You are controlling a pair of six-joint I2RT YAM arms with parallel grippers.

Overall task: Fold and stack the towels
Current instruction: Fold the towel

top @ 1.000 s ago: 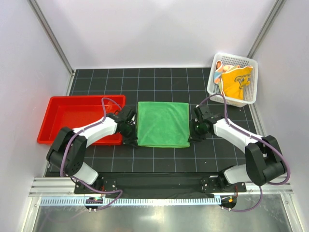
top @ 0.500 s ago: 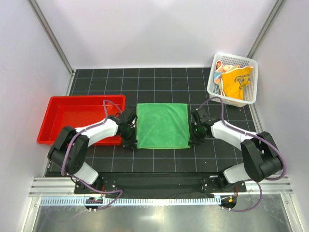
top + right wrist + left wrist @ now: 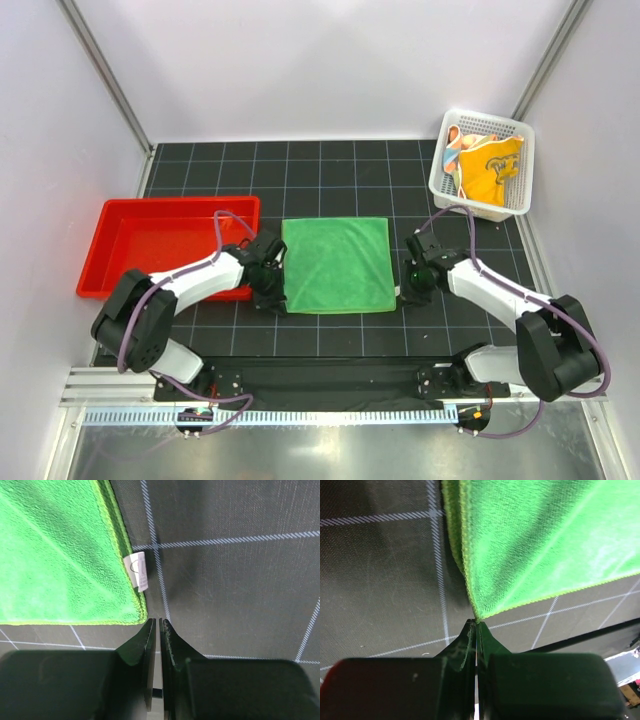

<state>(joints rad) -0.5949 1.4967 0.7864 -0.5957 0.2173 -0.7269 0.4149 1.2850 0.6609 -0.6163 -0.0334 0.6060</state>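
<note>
Towel (image 3: 336, 264), plain green and nearly square, lies flat mid-tabletop. Left gripper (image 3: 476, 622) is clamped on its near-left corner. Right gripper (image 3: 158, 621), fingers almost together and empty, sits just outside the near-right corner, beside it, not touching.

Left arm (image 3: 200, 272) and right arm (image 3: 492, 288) share white shells between bulky black joints, each trailed by a looping mauve cable (image 3: 215, 228). The left claw (image 3: 476, 625) and right claw (image 3: 158, 624) are matt black, their fingers tapering to thin wedges.
</note>
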